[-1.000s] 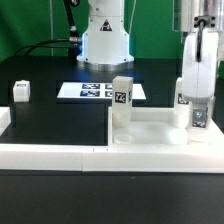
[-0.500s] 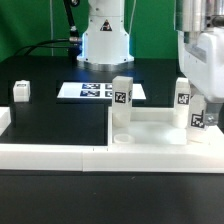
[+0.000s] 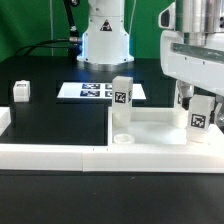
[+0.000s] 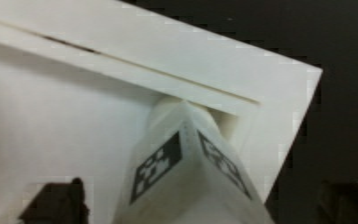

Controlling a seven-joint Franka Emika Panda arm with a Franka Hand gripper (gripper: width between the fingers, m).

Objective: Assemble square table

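The white square tabletop (image 3: 160, 128) lies tray-side up at the exterior view's right. One tagged leg (image 3: 122, 95) stands upright at its far left corner. A second leg (image 3: 183, 98) stands at the far right, partly hidden by the hand. A third leg (image 3: 203, 113) stands at the near right corner. My gripper (image 3: 198, 90) hangs just above this leg. In the wrist view the leg (image 4: 194, 165) stands between the dark fingers (image 4: 60, 200) with a gap on each side, so my gripper (image 4: 202, 208) is open. The fourth leg (image 3: 21, 90) lies loose at the left.
The marker board (image 3: 95, 91) lies flat behind the tabletop. A long low white border rail (image 3: 55, 155) runs along the front and left. The robot base (image 3: 103, 40) stands at the back. A round socket (image 3: 122, 137) at the tabletop's near left corner holds nothing.
The gripper has let go of the near right leg. The leg stays standing at the corner.
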